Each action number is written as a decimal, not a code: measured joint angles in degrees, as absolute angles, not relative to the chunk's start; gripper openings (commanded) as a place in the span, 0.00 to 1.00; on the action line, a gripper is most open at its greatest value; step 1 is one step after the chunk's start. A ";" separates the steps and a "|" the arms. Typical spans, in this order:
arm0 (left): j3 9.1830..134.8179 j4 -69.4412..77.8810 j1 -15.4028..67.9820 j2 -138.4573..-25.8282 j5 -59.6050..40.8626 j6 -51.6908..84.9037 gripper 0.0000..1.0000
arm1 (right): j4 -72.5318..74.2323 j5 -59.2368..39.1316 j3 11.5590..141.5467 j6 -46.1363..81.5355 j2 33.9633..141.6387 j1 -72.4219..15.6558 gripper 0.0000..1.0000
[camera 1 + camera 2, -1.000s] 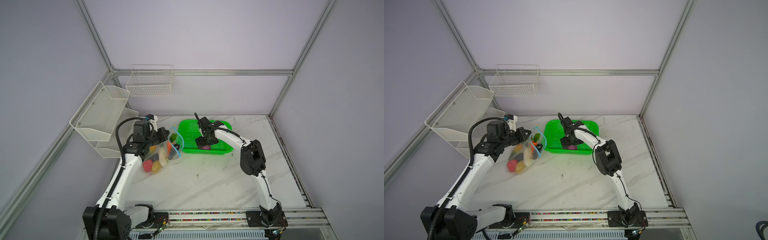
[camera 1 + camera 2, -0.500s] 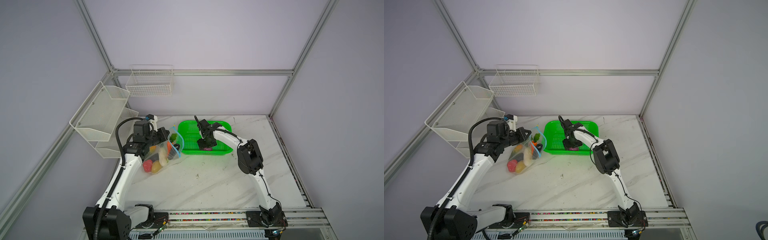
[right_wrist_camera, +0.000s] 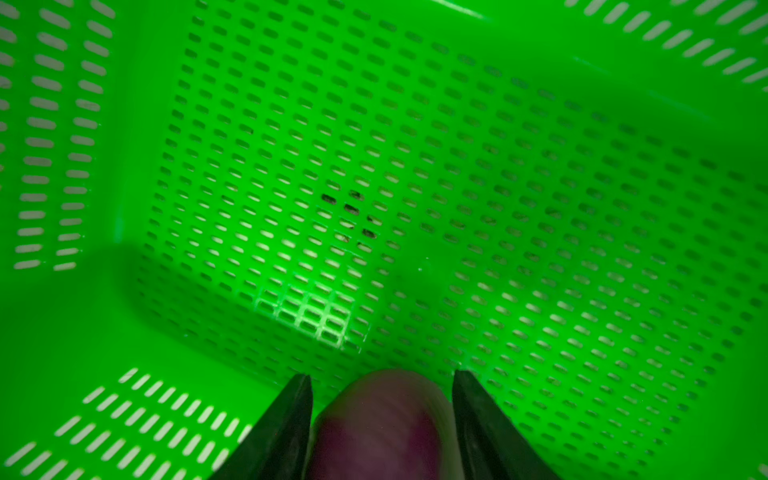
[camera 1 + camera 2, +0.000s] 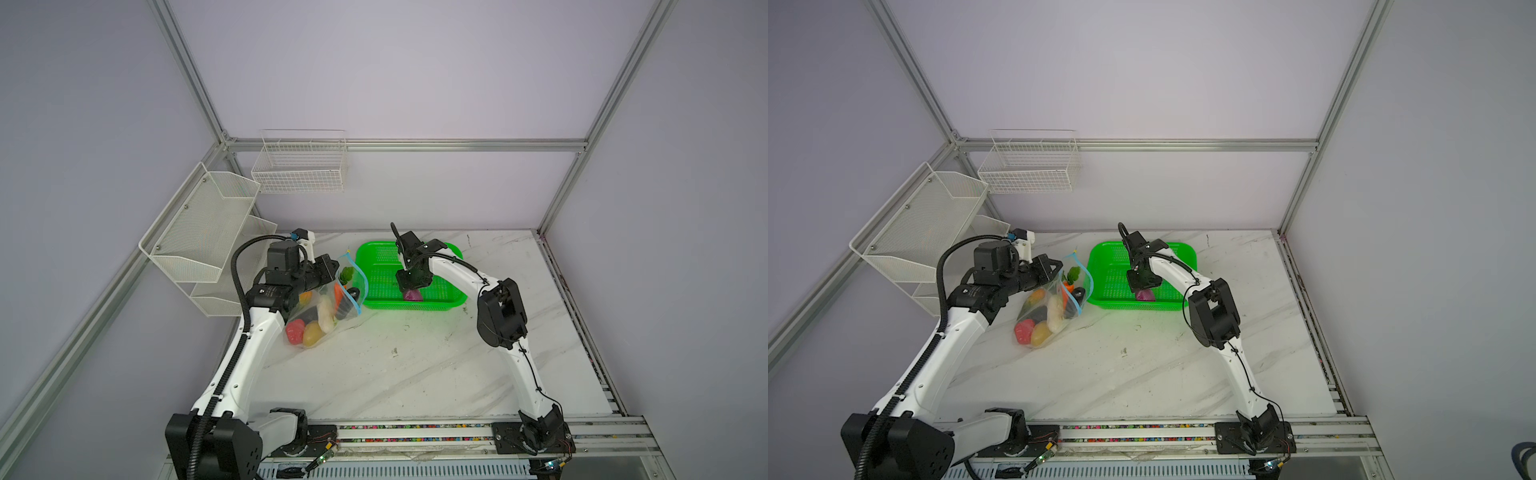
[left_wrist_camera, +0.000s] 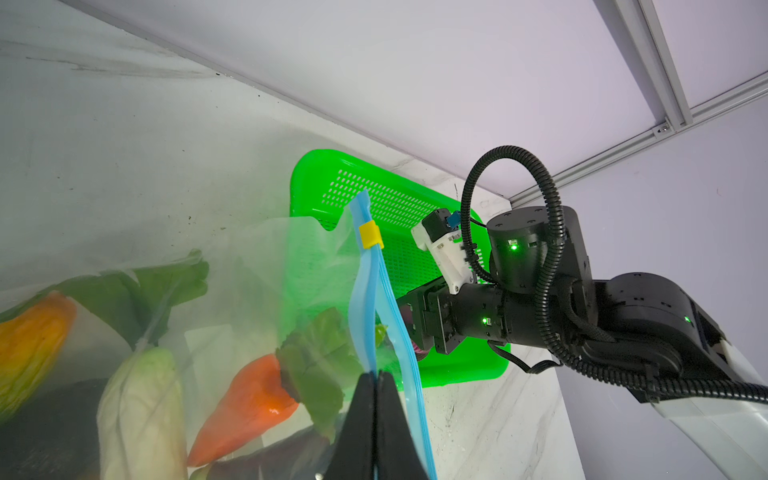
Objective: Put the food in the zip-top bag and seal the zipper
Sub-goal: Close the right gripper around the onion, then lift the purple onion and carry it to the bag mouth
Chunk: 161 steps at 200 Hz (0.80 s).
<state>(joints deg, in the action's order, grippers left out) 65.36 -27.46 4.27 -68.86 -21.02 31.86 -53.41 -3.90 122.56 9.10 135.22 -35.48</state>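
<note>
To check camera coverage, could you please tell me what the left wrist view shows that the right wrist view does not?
Only the left wrist view: the left gripper shut on the zipper, its yellow slider, and the carrot inside the zip-top bag. Both: the purple onion at the right gripper, and the green basket.

In the right wrist view the purple onion (image 3: 376, 428) is blurred and cropped at the frame edge; contact with the right gripper (image 3: 381, 374) cannot be resolved. In both top views that gripper hides most of it. The left gripper (image 5: 376, 374), pinching the zipper (image 5: 361, 299), is cropped too.
</note>
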 measured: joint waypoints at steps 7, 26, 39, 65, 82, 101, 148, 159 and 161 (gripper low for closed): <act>65.36 -27.46 4.27 -68.86 -21.02 31.86 0.00 | -53.41 -3.92 122.56 9.13 135.22 -35.31 0.57; 65.36 -27.46 4.27 -68.86 -21.02 31.86 0.00 | -53.43 -4.08 122.56 9.30 135.24 -34.98 0.68; 65.36 -27.44 4.27 -68.86 -21.04 31.86 0.00 | -53.49 -4.25 122.50 9.69 135.22 -34.87 0.73; 65.36 -27.44 4.27 -68.77 -21.02 31.86 0.00 | -53.49 -4.36 120.70 9.82 134.63 -34.72 0.83; 65.36 -27.46 4.27 -68.66 -21.02 31.86 0.00 | -53.69 -4.38 118.63 9.72 134.13 -34.72 0.88; 65.36 -27.46 4.27 -68.64 -21.02 31.86 0.00 | -53.74 -4.89 116.42 9.43 133.80 -34.72 0.90; 65.36 -27.44 4.27 -68.64 -21.02 31.86 0.00 | -53.82 -5.85 113.82 7.99 133.60 -34.72 0.82; 65.36 -27.44 4.27 -68.64 -21.02 31.86 0.00 | -53.76 -5.98 113.82 7.66 133.58 -34.72 0.77; 65.36 -27.46 4.27 -68.64 -21.04 31.86 0.00 | -53.76 -5.98 113.82 7.66 133.58 -34.72 0.76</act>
<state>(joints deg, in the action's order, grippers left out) 65.36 -27.46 4.27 -68.64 -21.04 31.86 -53.76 -5.98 113.82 7.66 133.58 -34.72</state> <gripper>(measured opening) 0.047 0.804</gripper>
